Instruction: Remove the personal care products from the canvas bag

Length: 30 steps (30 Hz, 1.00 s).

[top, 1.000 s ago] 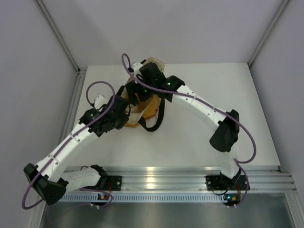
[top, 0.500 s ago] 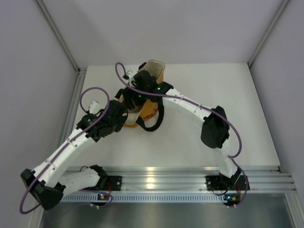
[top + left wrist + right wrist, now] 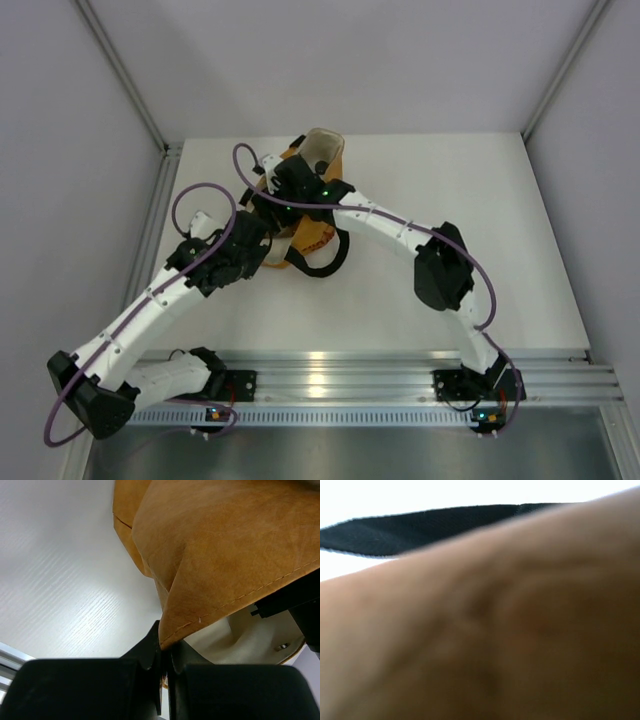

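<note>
Left gripper (image 3: 162,652) is closed on a folded edge of the canvas bag (image 3: 225,555), and the mustard cloth is pinched between its fingers. The bag is laid on the table (image 3: 460,190), towards the far side, with its black strap (image 3: 330,262) spread towards the arms. A round black-topped container is seen in the bag. The right gripper (image 3: 278,195) is held close against the cloth; how wide it stands cannot be told. The reaching-in step is judged to be in hand. Next, the container must be grasped.
</note>
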Available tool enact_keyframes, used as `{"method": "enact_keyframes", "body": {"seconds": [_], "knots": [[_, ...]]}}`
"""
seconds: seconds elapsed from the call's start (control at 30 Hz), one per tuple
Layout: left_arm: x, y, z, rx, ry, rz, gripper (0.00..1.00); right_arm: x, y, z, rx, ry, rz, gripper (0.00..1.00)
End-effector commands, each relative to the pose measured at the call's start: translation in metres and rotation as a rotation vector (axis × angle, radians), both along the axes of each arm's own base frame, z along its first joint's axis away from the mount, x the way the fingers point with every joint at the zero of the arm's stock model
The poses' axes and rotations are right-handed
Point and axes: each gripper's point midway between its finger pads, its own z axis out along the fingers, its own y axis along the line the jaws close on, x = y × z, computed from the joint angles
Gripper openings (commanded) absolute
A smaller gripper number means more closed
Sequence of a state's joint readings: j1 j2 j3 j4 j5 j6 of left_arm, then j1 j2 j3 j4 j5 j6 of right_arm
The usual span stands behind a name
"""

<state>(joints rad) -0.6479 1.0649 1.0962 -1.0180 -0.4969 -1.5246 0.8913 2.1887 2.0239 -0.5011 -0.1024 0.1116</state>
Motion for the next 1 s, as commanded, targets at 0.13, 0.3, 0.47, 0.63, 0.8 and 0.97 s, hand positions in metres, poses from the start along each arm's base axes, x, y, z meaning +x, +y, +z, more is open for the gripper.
{"method": "enact_keyframes", "body": {"seconds": [0.13, 0.3, 0.47, 0.63, 0.8, 0.97], "knots": [[0.004, 0.01, 0.016, 0.015, -0.062, 0.028, 0.0, -0.008, 0.007, -0.05, -0.107, -0.001, 0.026, 0.69], [0.006, 0.009, 0.026, 0.025, -0.081, 0.004, 0.0, -0.012, 0.007, -0.052, -0.154, -0.046, 0.043, 0.79], [0.007, 0.009, 0.029, 0.035, -0.088, -0.006, 0.0, -0.011, 0.009, -0.04, -0.182, -0.131, 0.076, 0.87], [0.007, 0.009, 0.028, 0.043, -0.087, -0.019, 0.0, -0.007, 0.013, -0.027, -0.175, -0.175, 0.104, 0.88], [0.006, 0.009, 0.031, 0.039, -0.093, -0.023, 0.0, -0.009, 0.012, -0.046, -0.188, -0.133, 0.113, 0.88], [0.004, 0.01, 0.03, 0.035, -0.095, -0.023, 0.0, -0.019, 0.011, -0.083, -0.208, -0.04, 0.127, 0.85]]}}
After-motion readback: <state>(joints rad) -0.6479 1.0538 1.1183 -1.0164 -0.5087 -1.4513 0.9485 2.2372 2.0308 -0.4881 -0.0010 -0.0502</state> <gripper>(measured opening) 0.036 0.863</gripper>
